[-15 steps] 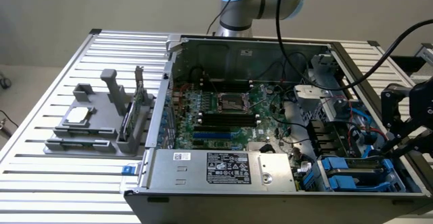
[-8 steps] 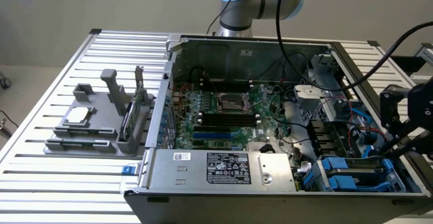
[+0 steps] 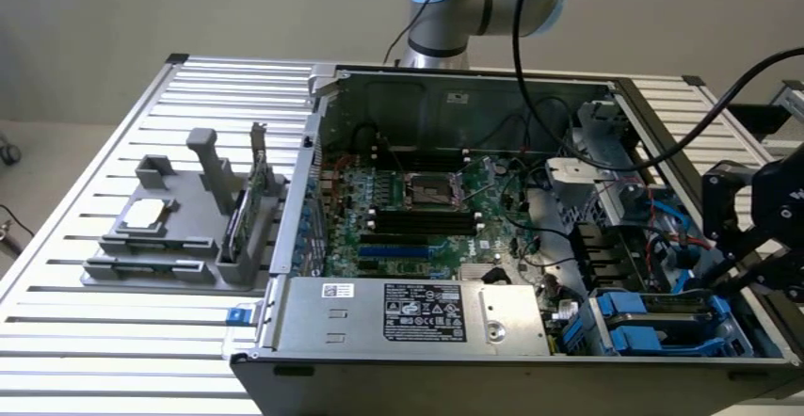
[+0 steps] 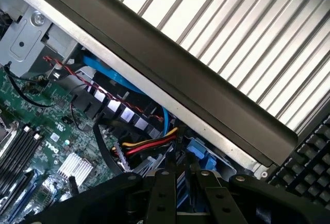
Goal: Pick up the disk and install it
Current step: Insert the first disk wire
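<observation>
One disk [image 3: 662, 309], blue-framed, low in the computer case's [image 3: 377, 378] near corner, exterior view's right. One gripper [image 3: 731, 277] at its end, fingers pinched narrow on it. One grey stand [image 3: 176, 247] near the tabletop's [image 3: 75, 360] left edge, holding one pale chip [image 3: 145, 212].

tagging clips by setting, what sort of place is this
Probably a robotics lab or test bench for computer assembly: an opened desktop computer case with its motherboard exposed lies on a slatted metal table, a robot arm rises beyond it, and a grey fixture sits beside it.
</observation>
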You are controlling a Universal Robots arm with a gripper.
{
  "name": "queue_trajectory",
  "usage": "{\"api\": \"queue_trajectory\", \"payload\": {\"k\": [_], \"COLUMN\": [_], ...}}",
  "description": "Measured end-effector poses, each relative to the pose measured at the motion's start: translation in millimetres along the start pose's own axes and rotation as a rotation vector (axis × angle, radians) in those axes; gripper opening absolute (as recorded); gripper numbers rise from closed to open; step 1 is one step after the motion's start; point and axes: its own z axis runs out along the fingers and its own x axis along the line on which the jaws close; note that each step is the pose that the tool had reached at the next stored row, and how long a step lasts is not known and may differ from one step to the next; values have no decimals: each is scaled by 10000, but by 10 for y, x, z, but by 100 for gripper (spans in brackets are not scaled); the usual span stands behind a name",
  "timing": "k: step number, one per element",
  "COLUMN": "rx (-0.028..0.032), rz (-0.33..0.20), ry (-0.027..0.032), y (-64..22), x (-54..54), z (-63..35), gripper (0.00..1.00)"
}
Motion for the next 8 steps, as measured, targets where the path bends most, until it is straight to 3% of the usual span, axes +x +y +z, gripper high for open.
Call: {"api": "queue_trajectory", "payload": {"k": [5, 8], "rx": [-112, -139], "rz": [71, 114], "ry": [168, 202], "y": [-1, 5], "x": [-8, -21], "z": [17, 23], "gripper": [22, 22]}}
